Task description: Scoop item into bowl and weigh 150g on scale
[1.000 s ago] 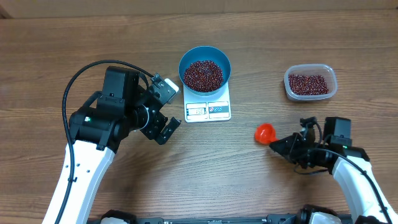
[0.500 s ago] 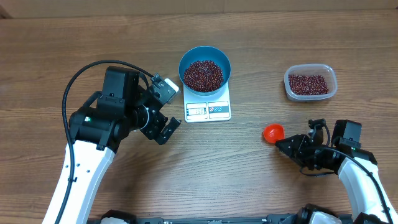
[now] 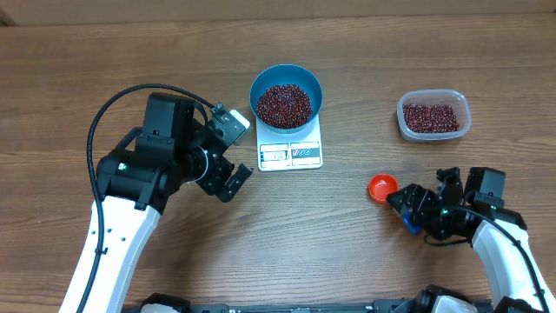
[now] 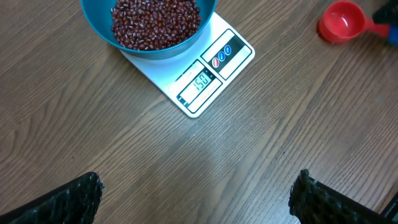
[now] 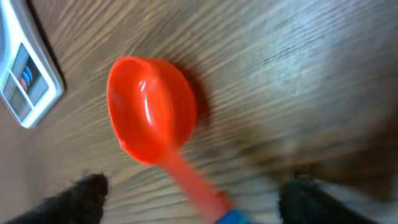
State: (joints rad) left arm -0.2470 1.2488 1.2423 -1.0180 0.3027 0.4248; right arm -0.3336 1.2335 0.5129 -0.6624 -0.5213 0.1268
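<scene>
Your right gripper (image 3: 412, 209) stands released; the red scoop (image 3: 381, 186) has its handle between the fingers, cup toward the scale (image 3: 290, 154).

Table (image 3: 104, 52), contents:
- Kitchen scale (image 3: 291, 154): centre, toward the far edge.
- Bowl (image 3: 287, 73): on the scale's far part, display on the near side.
- Beans (image 3: 283, 104): in the bowl.
- Plastic tub (image 3: 465, 122): toward the right edge, level with the bowl, holding more beans.
- Measuring scoop (image 3: 381, 186): on the table, nearer the front edge, between scale and tub.
</scene>
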